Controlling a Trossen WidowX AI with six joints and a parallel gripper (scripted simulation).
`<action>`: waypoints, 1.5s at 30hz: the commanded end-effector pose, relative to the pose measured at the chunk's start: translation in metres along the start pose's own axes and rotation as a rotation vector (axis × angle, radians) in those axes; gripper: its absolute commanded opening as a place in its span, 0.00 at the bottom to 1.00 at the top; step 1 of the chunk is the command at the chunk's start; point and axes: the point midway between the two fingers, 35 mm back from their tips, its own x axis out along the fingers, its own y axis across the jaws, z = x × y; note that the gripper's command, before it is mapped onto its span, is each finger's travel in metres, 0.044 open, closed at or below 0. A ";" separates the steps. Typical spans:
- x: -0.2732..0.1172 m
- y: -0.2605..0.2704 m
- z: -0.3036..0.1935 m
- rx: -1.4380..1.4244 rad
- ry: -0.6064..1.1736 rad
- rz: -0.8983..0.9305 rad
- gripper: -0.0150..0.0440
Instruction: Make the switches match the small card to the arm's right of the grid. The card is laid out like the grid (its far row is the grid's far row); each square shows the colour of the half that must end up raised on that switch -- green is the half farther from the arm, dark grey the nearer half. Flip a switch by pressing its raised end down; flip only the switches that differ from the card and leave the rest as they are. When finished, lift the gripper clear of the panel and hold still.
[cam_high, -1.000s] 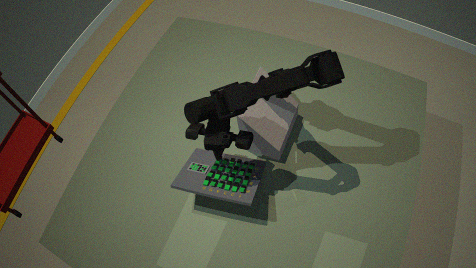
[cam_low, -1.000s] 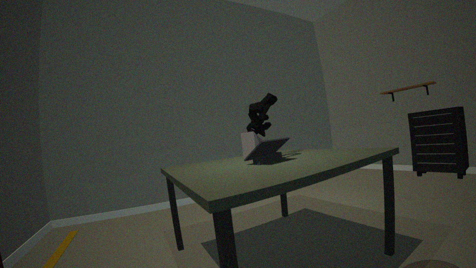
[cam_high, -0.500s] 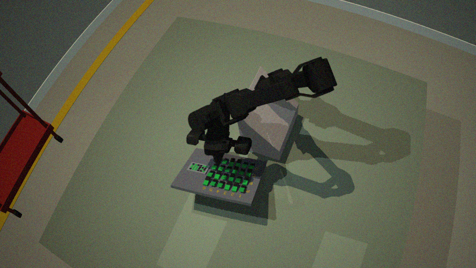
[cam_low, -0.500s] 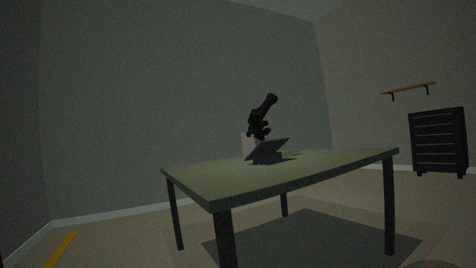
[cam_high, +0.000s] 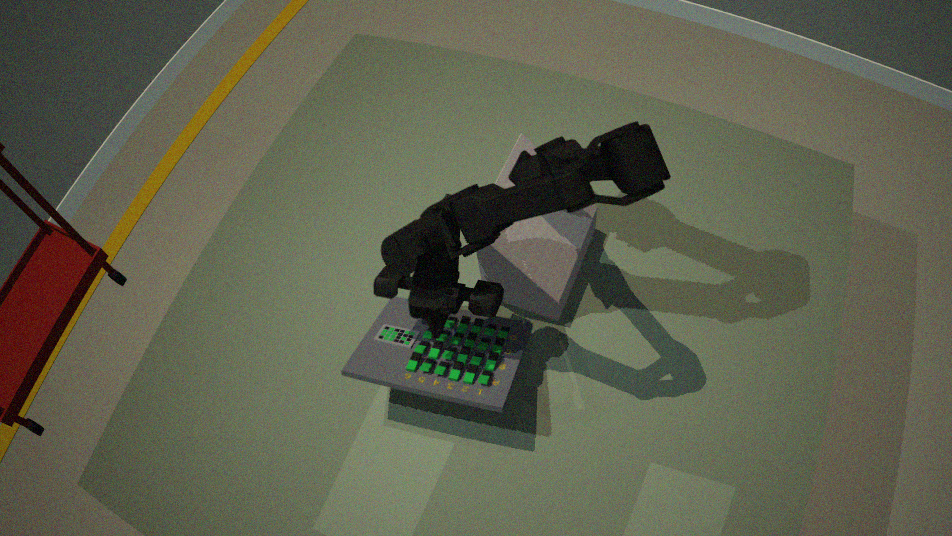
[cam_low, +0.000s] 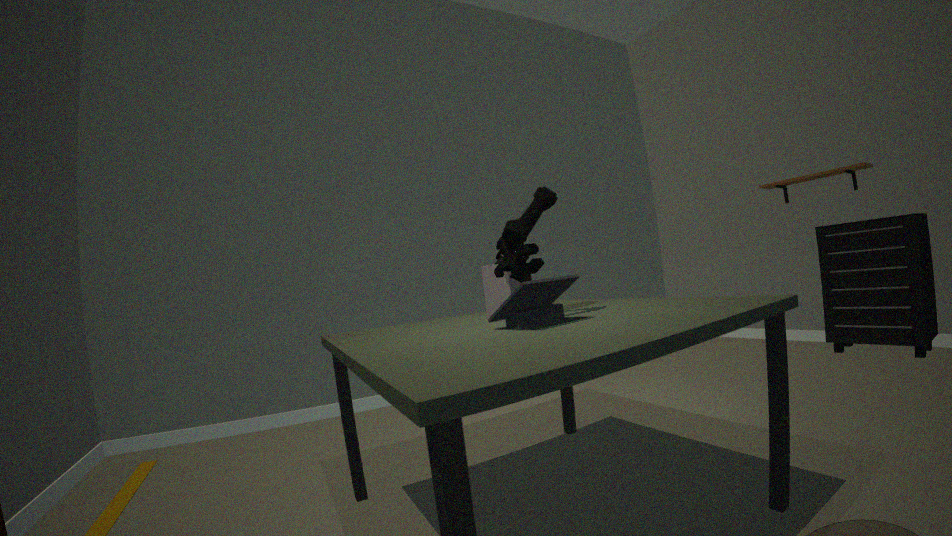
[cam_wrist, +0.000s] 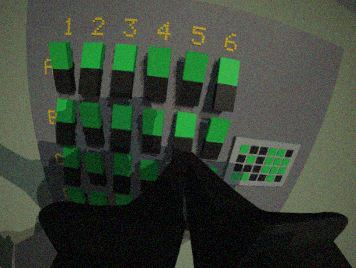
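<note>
The gripper (cam_wrist: 182, 158) has its two dark fingers pressed together into a single wedge, with nothing between them. In the wrist view the joined tip sits over the switch grid, near the row below B, around columns 4 and 5; whether it actually touches a switch cannot be told, since the fingers hide what lies under them. In the top view the gripper (cam_high: 436, 326) points down at the near edge of the switch panel (cam_high: 373, 362), close to the card.

The grey panel rests tilted on a dark base on the green tabletop (cam_low: 466, 352), its raised edge away from the arm's pedestal (cam_high: 539, 266). Its long axis runs across the arm's reach, with the rows of rocker switches (cam_wrist: 142, 82) along it. Each switch has one green half and one dark grey half.

Yellow numerals 1 to 6 are printed above the columns, and yellow letters mark the rows at the left: A and B can be read, while the lower ones are shadowed or covered. The small reference card (cam_wrist: 263, 162) lies on the panel just right of the grid, showing a pattern of green and dark squares too small to read square by square.
</note>
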 end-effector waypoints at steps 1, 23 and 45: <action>0.005 0.000 -0.004 0.011 0.007 -0.002 0.25; 0.014 0.001 -0.004 0.011 0.007 -0.001 0.25; 0.016 0.001 -0.004 0.011 0.007 -0.001 0.25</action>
